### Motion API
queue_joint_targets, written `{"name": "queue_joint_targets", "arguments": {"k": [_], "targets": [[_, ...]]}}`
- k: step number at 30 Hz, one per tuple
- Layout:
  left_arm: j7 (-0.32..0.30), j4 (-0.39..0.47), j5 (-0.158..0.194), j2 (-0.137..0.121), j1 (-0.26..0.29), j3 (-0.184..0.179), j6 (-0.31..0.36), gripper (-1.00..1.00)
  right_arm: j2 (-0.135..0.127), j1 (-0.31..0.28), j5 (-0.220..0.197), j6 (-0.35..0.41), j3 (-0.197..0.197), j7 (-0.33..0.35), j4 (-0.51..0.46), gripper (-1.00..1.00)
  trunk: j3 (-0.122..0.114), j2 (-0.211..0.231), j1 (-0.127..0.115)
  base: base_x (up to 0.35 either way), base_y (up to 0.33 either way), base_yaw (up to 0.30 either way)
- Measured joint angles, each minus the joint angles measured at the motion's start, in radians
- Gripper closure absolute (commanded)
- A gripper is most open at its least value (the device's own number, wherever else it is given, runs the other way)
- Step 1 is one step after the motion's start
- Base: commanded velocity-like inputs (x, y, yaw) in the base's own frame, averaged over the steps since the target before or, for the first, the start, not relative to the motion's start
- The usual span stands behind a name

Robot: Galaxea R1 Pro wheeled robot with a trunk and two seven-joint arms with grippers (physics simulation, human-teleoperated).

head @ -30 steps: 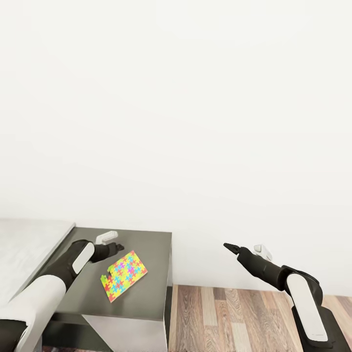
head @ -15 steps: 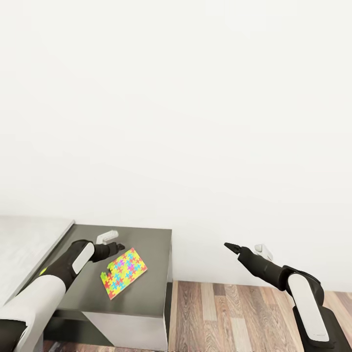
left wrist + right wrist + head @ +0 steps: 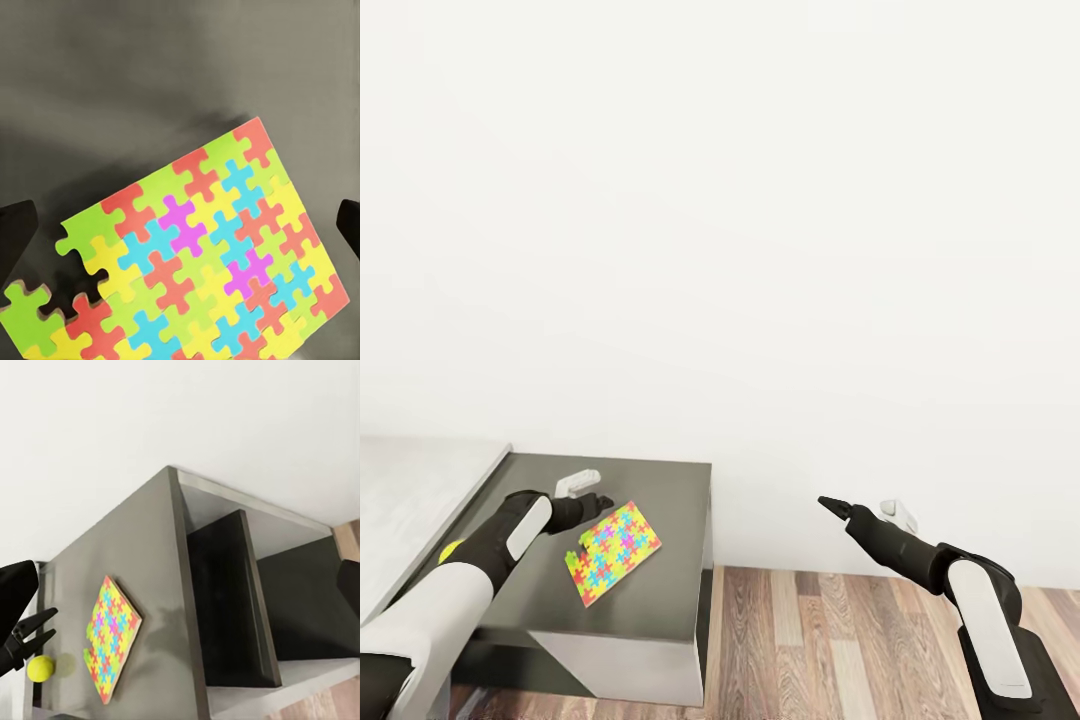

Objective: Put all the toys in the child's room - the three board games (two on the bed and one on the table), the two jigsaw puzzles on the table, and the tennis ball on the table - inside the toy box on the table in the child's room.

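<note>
Both grippers show in the head view. Left gripper hangs over the dark grey top of the side unit, just beside the upper corner of the jigsaw puzzle; in the left wrist view its two dark fingertips stand wide apart at either edge of the picture with the puzzle between them, grasping nothing. Right gripper is held out over the wood-plank floor, well apart from the unit, pointing toward the white wall; its tips look close together in the head view, but whether it is clenched or released I cannot tell.

One jigsaw puzzle is in sight, lying flat on the dark top and turned at an angle to the unit's edges. It is a thin rectangle of interlocking pieces in yellow, lime green, orange-red, sky blue and magenta. At one corner a piece is missing, leaving a dark notch, and a single lime-green corner piece sits still joined to the puzzle there.

One tennis ball, yellow-green, rests on the same dark top near the puzzle; in the head view it peeks out beside the left forearm. The right wrist view shows the unit's side with one level dark shelf between two open compartments. One pale grey speckled table adjoins the unit at the left.
</note>
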State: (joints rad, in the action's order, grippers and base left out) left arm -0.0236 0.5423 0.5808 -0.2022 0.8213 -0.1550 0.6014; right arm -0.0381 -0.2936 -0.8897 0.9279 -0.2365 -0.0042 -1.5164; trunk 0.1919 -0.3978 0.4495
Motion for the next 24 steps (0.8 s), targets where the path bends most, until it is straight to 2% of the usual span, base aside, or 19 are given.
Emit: {"name": "queue_joint_targets", "arguments": {"k": [24], "targets": [[0.0, 0.0, -0.001, 0.003, 0.0, -0.002, -0.015, -1.0, 0.001, 0.0, 0.004, -0.002, 0.004, 0.0, 0.0, -1.0, 0.039, 0.0, 0.0, 0.008, -0.004, 0.0]]}}
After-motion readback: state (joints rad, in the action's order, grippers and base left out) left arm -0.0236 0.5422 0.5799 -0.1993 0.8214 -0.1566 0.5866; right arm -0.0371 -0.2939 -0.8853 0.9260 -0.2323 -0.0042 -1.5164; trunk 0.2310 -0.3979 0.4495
